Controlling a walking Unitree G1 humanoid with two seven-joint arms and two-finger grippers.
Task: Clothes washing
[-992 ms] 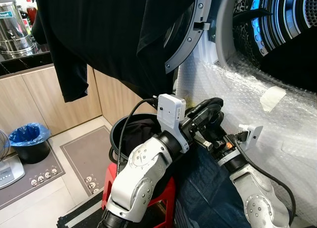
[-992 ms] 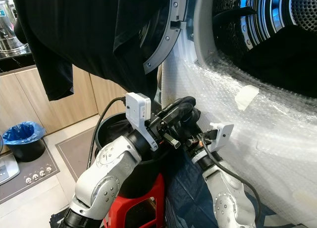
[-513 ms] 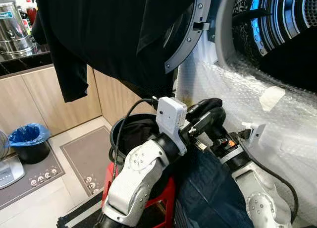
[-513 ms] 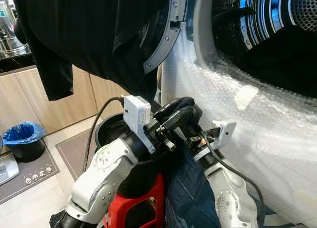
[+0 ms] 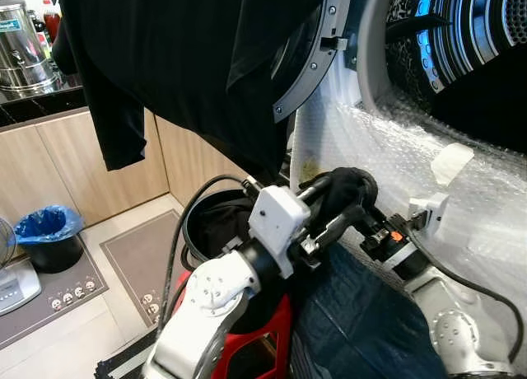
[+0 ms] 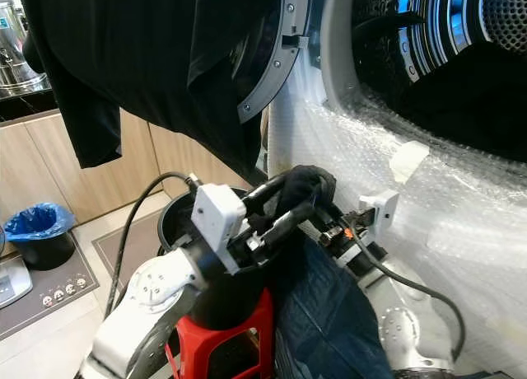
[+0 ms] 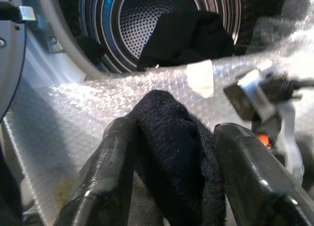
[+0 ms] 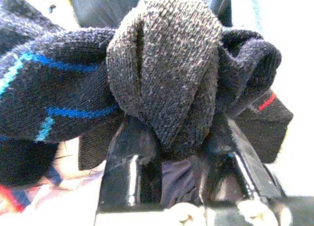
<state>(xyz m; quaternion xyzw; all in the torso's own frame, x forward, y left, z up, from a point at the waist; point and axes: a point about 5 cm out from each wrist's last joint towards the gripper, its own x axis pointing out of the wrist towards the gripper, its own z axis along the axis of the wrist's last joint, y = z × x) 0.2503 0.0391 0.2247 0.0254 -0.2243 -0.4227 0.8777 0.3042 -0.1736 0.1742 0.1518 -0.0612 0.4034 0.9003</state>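
While the left gripper is raised before the washer front, its two glossy black fingers stand open around a dark knitted sock bundle, which fills the gap between them and bulges out past the tips. From the head camera, that same bundle sits at the end of the left arm, just beside the right wrist. The right gripper grips knitwear: a grey-black ribbed sock fold is wedged between its fingers, with a black sock bearing blue stripes draped to one side.

Below both arms hangs a dark blue sheet, smooth and creased. Beside it a black round basket holding dark cloth stands on a red stool.

Behind the grippers, the washing machine front is wrapped in bubble film, with a taped patch on it. Its drum is perforated steel, ringed in blue light, with a black garment inside. A black shirt is draped over the open round door.

Farthest off, wooden cabinets and a bin with a blue liner are seen.
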